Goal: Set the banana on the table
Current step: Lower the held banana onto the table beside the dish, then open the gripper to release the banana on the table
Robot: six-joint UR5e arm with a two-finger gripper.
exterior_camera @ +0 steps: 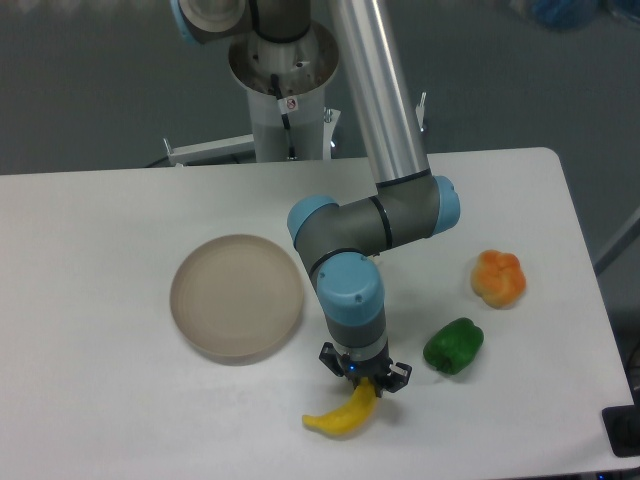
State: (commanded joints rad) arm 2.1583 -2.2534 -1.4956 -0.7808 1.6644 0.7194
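Our gripper was shut on one end of the banana, which stretched down-left from it over the table.

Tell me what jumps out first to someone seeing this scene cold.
The grey and blue arm reaches down from the back, its end effector shut on one end of a bright yellow banana near the front edge of the white table. Left of it sits a round beige plate; to the right, a green pepper and an orange-yellow pepper.
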